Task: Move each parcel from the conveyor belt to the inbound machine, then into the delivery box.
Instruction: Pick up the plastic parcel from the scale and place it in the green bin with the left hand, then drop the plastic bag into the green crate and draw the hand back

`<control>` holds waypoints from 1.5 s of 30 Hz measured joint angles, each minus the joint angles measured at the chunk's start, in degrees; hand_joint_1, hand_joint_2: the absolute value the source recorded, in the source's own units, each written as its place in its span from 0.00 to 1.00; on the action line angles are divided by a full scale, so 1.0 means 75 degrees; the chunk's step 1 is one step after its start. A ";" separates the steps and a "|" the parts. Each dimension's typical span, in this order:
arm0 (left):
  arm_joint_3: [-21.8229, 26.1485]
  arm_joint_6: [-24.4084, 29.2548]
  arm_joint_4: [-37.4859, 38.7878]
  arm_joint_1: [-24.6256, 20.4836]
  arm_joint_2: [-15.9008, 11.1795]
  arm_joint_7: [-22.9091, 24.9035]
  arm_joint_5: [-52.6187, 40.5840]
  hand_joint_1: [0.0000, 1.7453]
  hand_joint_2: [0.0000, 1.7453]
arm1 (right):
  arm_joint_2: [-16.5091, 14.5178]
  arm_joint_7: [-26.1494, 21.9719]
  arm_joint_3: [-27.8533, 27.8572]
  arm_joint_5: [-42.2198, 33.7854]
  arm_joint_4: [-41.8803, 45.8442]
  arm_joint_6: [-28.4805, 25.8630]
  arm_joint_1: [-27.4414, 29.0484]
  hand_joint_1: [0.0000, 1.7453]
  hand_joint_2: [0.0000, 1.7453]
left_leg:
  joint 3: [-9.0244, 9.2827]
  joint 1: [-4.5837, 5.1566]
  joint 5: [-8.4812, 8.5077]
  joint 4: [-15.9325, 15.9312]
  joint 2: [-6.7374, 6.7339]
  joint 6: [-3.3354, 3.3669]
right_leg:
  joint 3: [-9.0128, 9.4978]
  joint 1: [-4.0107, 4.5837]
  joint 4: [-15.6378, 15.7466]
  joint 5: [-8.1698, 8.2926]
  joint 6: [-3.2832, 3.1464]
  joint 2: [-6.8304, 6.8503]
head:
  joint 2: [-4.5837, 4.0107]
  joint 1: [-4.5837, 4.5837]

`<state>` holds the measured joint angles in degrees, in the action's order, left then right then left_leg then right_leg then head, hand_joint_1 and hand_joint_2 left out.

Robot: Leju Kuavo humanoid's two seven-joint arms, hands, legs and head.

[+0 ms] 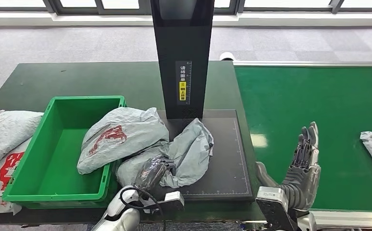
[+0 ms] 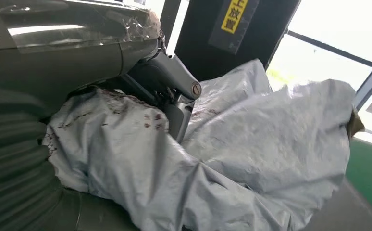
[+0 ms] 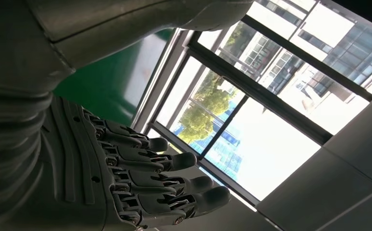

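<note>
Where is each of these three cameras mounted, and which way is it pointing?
Head view: high on the body, looking down at table, green crate, black scanner, belt; both hands show.
Left wrist view: behind the left hand, which grips the grey parcel.
Right wrist view: behind the raised right hand, facing windows.
Head and left wrist views share parcel and scanner.

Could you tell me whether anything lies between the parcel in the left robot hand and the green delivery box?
Yes. The left robot hand grips a grey parcel on the scanner platform. Another grey parcel is draped over the green delivery box's right rim, partly blocking the way in.
</note>
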<state>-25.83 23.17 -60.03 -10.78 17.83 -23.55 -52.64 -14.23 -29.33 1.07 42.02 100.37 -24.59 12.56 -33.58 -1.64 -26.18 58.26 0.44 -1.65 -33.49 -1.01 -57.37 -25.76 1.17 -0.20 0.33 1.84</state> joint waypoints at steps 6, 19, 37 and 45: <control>0.0056 0.0254 -0.0884 0.0285 -0.0065 -0.0148 0.0173 1.00 1.00 | 0.0000 -0.0058 0.0000 -0.0071 0.0089 -0.0038 0.0091 0.00 1.00 | -0.0016 0.0001 -0.0018 0.0000 -0.0001 0.0004 | -0.0013 -0.0001 0.0003 -0.0012 0.0005 0.0002 | -0.0001 0.0000; 0.0361 0.2093 -0.3586 0.1227 -0.0243 -0.0996 0.0676 1.00 1.00 | -0.0009 -0.0251 0.0000 -0.0180 0.0224 -0.0041 0.0205 0.00 1.00 | -0.0018 0.0000 -0.0022 -0.0001 -0.0003 0.0001 | -0.0017 0.0000 0.0001 -0.0024 0.0004 0.0001 | -0.0001 0.0000; 0.3466 0.2240 -0.5831 0.1299 0.0342 -0.0277 -0.1494 1.00 1.00 | -0.0012 -0.0210 -0.0163 -0.0142 0.0102 0.0017 -0.0060 0.00 1.00 | -0.0012 -0.0001 -0.0019 -0.0002 -0.0002 -0.0003 | -0.0016 0.0000 -0.0001 -0.0025 0.0003 0.0003 | 0.0000 0.0000; 0.4238 0.2208 -0.3829 0.0345 0.0107 0.1289 -0.1704 1.00 1.00 | -0.0017 0.0042 -0.0251 0.0166 0.0037 0.0277 -0.0222 0.00 1.00 | -0.0010 -0.0002 -0.0014 -0.0001 0.0000 -0.0007 | -0.0015 0.0002 -0.0003 -0.0017 -0.0005 0.0003 | -0.0001 0.0000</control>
<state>5.95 39.73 -88.75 -8.19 18.63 -13.88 -65.42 -14.36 -29.01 -0.81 43.26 100.64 -22.51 10.90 -33.66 -1.66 -26.28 58.25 0.44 -1.70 -33.60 -0.99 -57.40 -25.89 1.14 -0.18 0.33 1.84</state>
